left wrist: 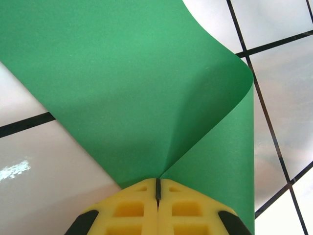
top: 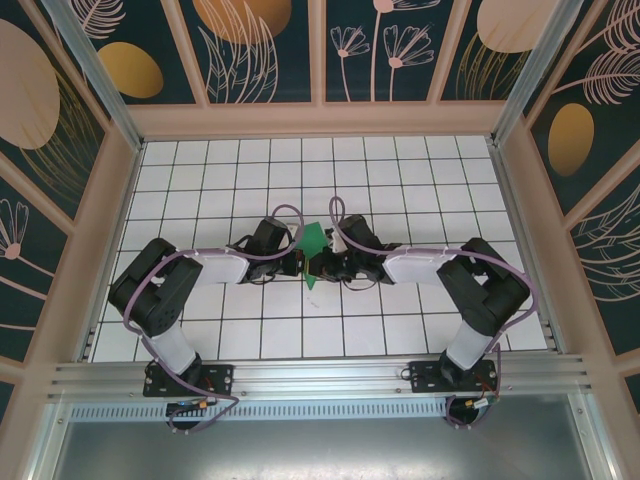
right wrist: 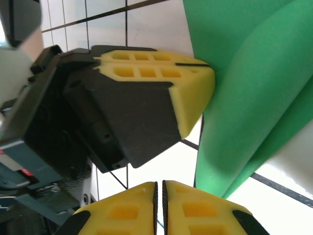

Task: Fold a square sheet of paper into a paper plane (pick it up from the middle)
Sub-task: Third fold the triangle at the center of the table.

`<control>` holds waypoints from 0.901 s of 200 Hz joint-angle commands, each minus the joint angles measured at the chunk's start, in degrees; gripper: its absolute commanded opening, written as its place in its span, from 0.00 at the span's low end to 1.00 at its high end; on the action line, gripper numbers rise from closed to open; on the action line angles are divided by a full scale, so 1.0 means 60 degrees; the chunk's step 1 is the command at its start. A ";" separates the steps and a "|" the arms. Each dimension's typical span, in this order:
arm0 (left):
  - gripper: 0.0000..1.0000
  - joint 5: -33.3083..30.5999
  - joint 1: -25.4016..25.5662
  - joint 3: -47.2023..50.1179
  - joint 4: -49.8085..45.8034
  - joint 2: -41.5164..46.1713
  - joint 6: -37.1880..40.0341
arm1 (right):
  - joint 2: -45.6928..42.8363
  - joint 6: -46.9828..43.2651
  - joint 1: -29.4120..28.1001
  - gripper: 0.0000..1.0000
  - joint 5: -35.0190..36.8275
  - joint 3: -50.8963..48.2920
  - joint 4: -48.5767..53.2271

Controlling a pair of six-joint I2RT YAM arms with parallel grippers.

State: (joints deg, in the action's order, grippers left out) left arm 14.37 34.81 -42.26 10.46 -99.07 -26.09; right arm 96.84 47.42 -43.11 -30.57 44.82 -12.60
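Square sheet of paper curled, pinched in left jaws.

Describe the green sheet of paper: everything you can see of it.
The square sheet of paper is thin, plain matte green, without print. It is on the white tiled table, near its middle. It bends over on itself in a soft curl, not a sharp crease, its two layers meeting in the left pincer, which is shut on it. The right pincer is beside it, tips slightly apart, no paper seen between them.
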 commanded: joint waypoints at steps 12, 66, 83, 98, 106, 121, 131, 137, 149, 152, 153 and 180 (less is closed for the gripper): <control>0.00 -0.0109 -0.0043 0.0012 -0.0659 -0.0437 0.0256 | 0.0310 0.0411 -0.0021 0.15 -0.0304 -0.0352 -0.0927; 0.00 -0.0044 -0.0031 -0.0050 -0.0672 -0.0510 0.0246 | 0.0661 0.0536 -0.0001 0.15 -0.0362 -0.0562 -0.1329; 0.00 -0.0011 -0.0041 -0.0075 -0.0692 -0.0527 0.0259 | 0.0819 0.0553 0.0004 0.15 -0.0391 -0.0556 -0.1353; 0.00 -0.0021 -0.0038 -0.0092 -0.0703 -0.0554 0.0261 | 0.0832 0.0534 0.0000 0.15 -0.0242 -0.0599 -0.1255; 0.00 -0.0027 -0.0032 -0.0077 -0.0703 -0.0554 0.0260 | 0.0849 0.0493 0.0008 0.15 -0.0211 -0.0602 -0.1201; 0.00 0.0007 -0.0044 -0.0090 -0.0689 -0.0585 0.0260 | 0.0872 0.0468 0.0008 0.16 -0.0198 -0.0622 -0.1181; 0.00 0.0007 -0.0032 -0.0120 -0.0703 -0.0635 0.0261 | 0.0907 0.0438 0.0004 0.16 -0.0183 -0.0629 -0.1119; 0.00 0.0008 -0.0037 -0.0135 -0.0716 -0.0663 0.0261 | 0.0917 0.0415 0.0009 0.15 -0.0152 -0.0643 -0.1094; 0.00 0.0033 -0.0041 -0.0134 -0.0718 -0.0687 0.0261 | 0.0937 0.0404 0.0008 0.16 -0.0095 -0.0659 -0.1054; 0.00 0.0036 -0.0031 -0.0134 -0.0723 -0.0686 0.0261 | 0.0946 0.0403 0.0004 0.16 -0.0073 -0.0658 -0.1050; 0.00 0.0036 -0.0030 -0.0134 -0.0728 -0.0694 0.0253 | 0.0958 0.0403 0.0006 0.16 -0.0068 -0.0658 -0.1035; 0.00 0.0081 -0.0030 -0.0136 -0.0720 -0.0785 0.0250 | 0.1111 0.0436 -0.0007 0.16 -0.0091 -0.0658 -0.1151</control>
State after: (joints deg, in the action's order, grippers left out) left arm 15.11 34.81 -43.72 10.48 -100.51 -25.67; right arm 101.65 50.09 -43.11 -31.38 41.71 -18.26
